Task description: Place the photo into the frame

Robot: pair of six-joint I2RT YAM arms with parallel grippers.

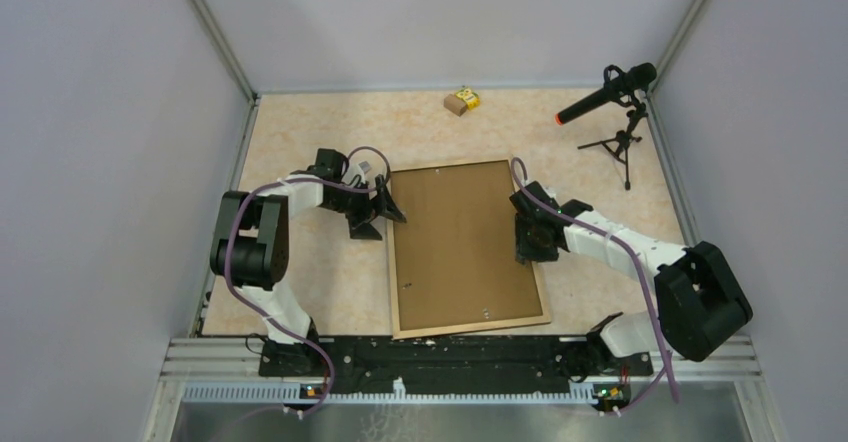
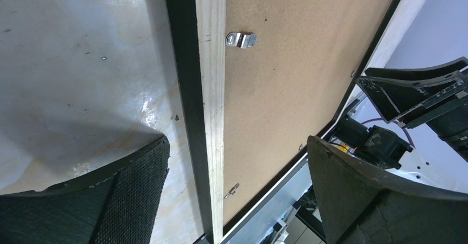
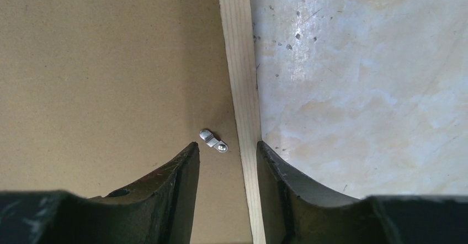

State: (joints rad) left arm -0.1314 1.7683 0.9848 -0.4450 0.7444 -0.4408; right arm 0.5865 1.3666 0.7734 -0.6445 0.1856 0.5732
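Note:
The frame [image 1: 393, 262] lies face down in the middle of the table, light-wood rim up, with a brown backing board [image 1: 460, 242] filling it. The photo is hidden. My left gripper [image 1: 385, 207] is at the frame's left rim [image 2: 212, 89], wide open [image 2: 237, 144], one finger over the table and the other over the board. My right gripper [image 1: 522, 232] is at the right rim [image 3: 238, 51]. Its jaws [image 3: 227, 144] stand narrowly apart astride the rim, beside a small metal clip [image 3: 213, 141]. Another clip [image 2: 241, 39] shows on the left side.
A microphone on a small tripod [image 1: 610, 97] stands at the back right. A small yellow and brown box [image 1: 462, 100] sits at the back centre. Grey walls close in both sides, and a metal rail [image 1: 450, 357] runs along the near edge.

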